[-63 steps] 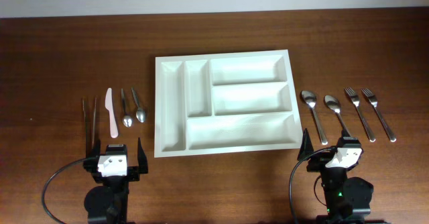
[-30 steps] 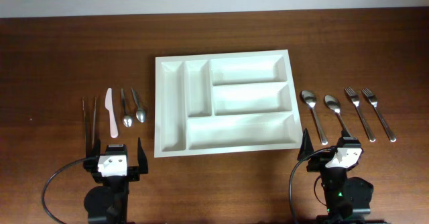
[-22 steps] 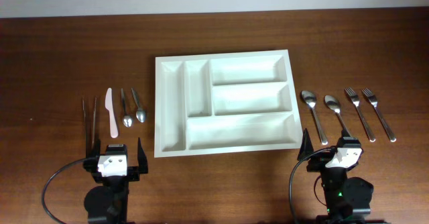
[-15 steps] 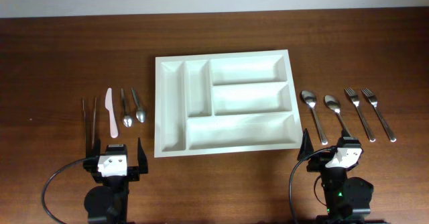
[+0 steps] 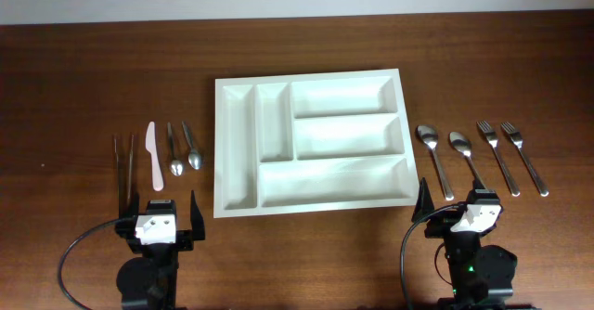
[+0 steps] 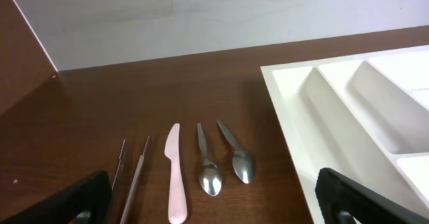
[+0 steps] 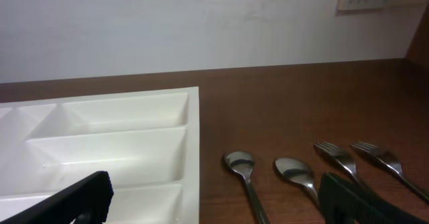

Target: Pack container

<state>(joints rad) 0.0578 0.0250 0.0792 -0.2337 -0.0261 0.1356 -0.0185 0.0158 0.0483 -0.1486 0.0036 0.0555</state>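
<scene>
The white five-compartment container (image 5: 219, 143) sits mid-table with nothing in it; it also shows in the left wrist view (image 6: 288, 110) and the right wrist view (image 7: 191, 143). Left of it lie two metal chopsticks (image 5: 123, 166), a pink knife (image 5: 153, 154) and two small spoons (image 5: 184, 146). Right of it lie two large spoons (image 5: 449, 160) and two forks (image 5: 510, 154). My left gripper (image 5: 158, 214) is open and empty at the front edge, below the chopsticks and knife. My right gripper (image 5: 461, 208) is open and empty, below the large spoons.
A pale wall runs behind the table's far edge (image 6: 201, 16). Bare wooden tabletop (image 5: 306, 250) lies between the two grippers in front of the container.
</scene>
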